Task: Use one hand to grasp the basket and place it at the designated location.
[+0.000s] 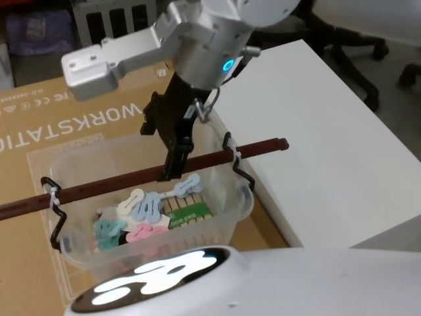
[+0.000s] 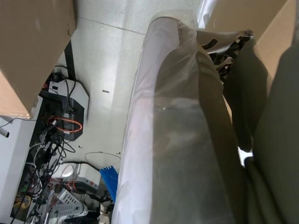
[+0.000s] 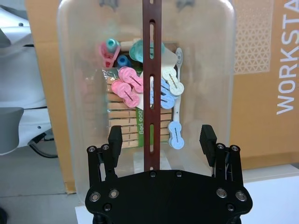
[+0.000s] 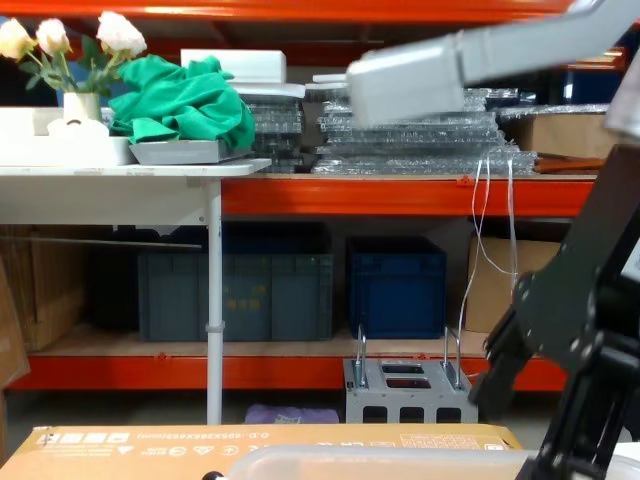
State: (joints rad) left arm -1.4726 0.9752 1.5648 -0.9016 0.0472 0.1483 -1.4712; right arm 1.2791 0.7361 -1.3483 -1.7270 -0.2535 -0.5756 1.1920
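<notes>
where the bar handle (image 3: 151,70) crosses the basket (image 3: 212,70), the right end effector (image 3: 161,133) straddles it, open and not gripping

Right pincer (image 3: 161,135) hangs with its jaws spread, one finger either side of the dark red bar handle (image 3: 145,112), clear air on both sides and nothing but that bar between them. The bar runs the full length of the basket (image 1: 240,210), splitting the way down to the clips (image 1: 141,214) into two narrow slots, with black wire hooks (image 1: 230,150) standing at each end. Off to the right the white desk (image 1: 316,131) looks flat, bare and wide open for a pass.
</notes>
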